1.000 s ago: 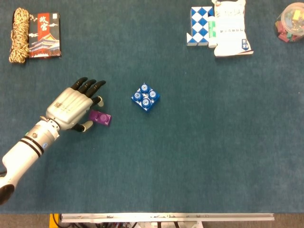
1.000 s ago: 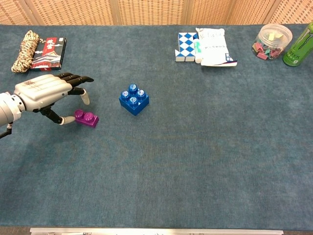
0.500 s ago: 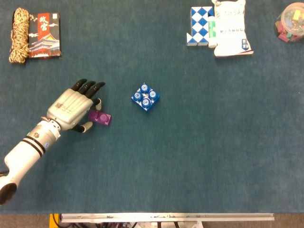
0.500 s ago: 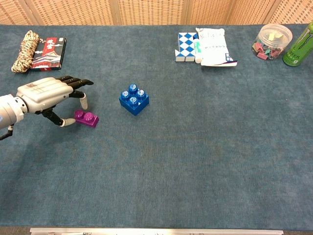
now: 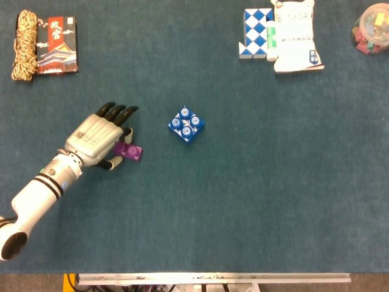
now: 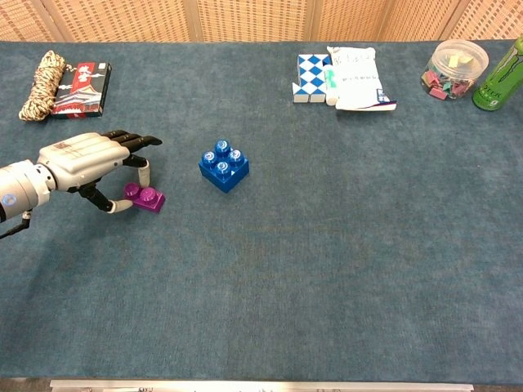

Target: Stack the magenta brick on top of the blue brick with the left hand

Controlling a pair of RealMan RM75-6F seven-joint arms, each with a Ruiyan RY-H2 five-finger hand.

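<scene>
A small magenta brick (image 5: 129,151) (image 6: 144,198) lies flat on the blue cloth, left of centre. My left hand (image 5: 98,137) (image 6: 88,162) hovers over its left end, fingers spread, with the thumb and a finger on either side of the brick but not plainly clamped on it. The blue brick (image 5: 186,124) (image 6: 223,166), a square block with studs on top, stands alone a short way to the right. My right hand shows in neither view.
A coil of rope (image 5: 24,44) and a red-and-black box (image 5: 58,44) lie at the back left. A blue-white checkered puzzle (image 5: 256,32) and a white packet (image 5: 295,36) sit at the back right, then a clear jar (image 6: 456,67) and a green can (image 6: 502,77).
My left hand has crept a little to the right and lower, closing in around the magenta brick's left end. Neither brick has moved.
</scene>
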